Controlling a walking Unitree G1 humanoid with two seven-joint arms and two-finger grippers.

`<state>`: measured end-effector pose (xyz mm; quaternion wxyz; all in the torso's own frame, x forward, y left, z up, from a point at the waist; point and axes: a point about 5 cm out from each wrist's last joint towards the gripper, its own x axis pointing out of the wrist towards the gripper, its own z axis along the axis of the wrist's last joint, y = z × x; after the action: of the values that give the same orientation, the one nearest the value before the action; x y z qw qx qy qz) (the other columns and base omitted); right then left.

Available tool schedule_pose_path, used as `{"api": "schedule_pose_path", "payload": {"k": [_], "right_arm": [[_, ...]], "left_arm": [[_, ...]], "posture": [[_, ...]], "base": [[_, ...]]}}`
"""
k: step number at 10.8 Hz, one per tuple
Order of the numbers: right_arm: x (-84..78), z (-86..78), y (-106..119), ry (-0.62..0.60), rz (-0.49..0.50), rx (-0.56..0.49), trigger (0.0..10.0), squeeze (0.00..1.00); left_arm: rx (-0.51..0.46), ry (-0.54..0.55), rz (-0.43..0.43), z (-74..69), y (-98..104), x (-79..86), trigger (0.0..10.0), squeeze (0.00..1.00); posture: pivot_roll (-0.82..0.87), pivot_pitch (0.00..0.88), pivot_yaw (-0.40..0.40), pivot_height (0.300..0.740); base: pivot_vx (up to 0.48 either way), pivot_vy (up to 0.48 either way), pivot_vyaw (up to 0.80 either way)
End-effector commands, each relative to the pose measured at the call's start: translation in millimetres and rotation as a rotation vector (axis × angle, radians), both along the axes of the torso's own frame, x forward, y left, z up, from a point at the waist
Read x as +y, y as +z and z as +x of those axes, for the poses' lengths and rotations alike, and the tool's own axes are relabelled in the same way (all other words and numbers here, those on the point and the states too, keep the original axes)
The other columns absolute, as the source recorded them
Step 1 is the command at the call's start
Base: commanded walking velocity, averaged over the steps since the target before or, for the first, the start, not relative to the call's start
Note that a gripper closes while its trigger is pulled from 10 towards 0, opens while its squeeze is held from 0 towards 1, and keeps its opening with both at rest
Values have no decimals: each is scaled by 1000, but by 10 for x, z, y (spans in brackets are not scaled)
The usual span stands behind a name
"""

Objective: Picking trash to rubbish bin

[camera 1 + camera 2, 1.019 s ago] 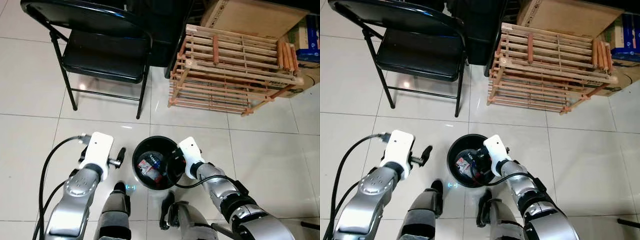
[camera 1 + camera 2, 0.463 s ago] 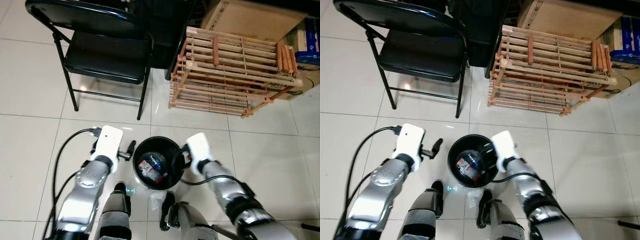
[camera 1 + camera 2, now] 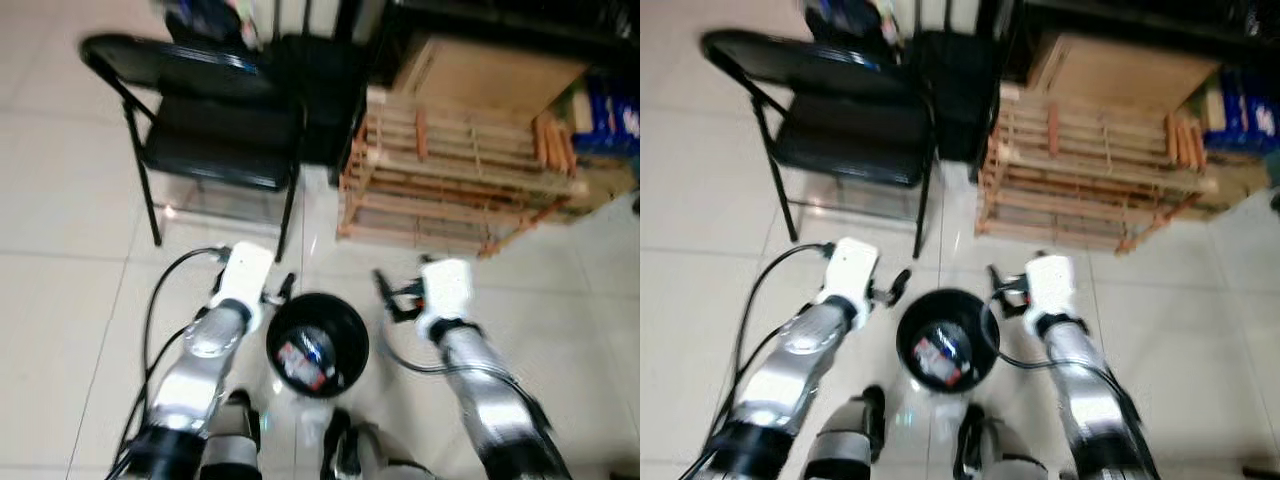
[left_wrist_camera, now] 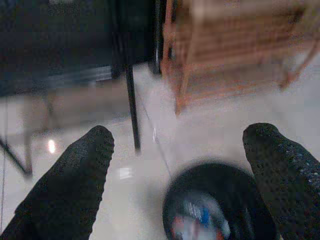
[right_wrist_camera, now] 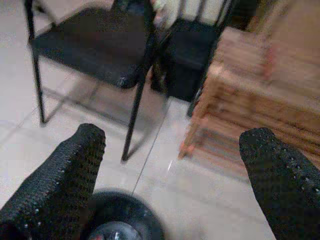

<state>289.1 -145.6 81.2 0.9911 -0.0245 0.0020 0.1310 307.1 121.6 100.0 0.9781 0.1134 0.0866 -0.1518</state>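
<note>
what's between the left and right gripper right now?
The black rubbish bin, with trash inside, sits on the floor between the left gripper and right gripper, as the left eye view shows.

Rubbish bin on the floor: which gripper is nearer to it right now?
Left. The left gripper sits right at the rubbish bin rim on its left side; the right gripper is just off the rim on the other side, with some floor between.

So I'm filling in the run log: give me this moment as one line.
left hand: open, empty, beside bin | right hand: open, empty, beside bin | black bin: on floor, trash inside | view: blurred
</note>
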Motion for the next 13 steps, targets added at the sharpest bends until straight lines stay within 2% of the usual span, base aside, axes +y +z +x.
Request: {"api": "schedule_pose_path", "payload": {"k": [1,2,3,4,6,8,12,13], "right_arm": [[-113,-43,60,-58,19,-5,10000,0],[-153,-121,164,-93,46,-40,10000,0],[-193,-219,261,-138,70,-70,10000,0],[-234,-311,314,-178,83,-81,10000,0],[-308,-505,374,-247,99,-69,10000,0],[-358,-600,405,-286,105,-45,10000,0],[-391,-641,450,-303,101,-10,10000,0],[-381,-643,465,-301,108,-10,10000,0]], "left_arm": [[-54,-49,-6,1,32,-119,10000,0],[-156,-83,-24,20,124,-145,10000,0],[-238,-83,1,29,161,-102,10000,0],[-276,-80,22,45,169,-69,10000,0],[-288,-97,-9,85,194,-88,10000,0],[-261,-113,-53,104,177,-162,10000,0],[-234,-125,-107,145,210,-292,10000,0],[-232,-128,-114,148,217,-302,10000,0]], "posture": [[325,143,-149,740],[296,124,-140,740],[274,111,-130,740],[265,105,-126,740],[223,85,-109,740],[203,82,-106,740],[187,85,-104,740],[187,85,-104,740]], "base": [[0,0,0],[0,0,0],[0,0,0],[0,0,0],[0,0,0],[0,0,0],[0,0,-694],[0,0,0]]}}
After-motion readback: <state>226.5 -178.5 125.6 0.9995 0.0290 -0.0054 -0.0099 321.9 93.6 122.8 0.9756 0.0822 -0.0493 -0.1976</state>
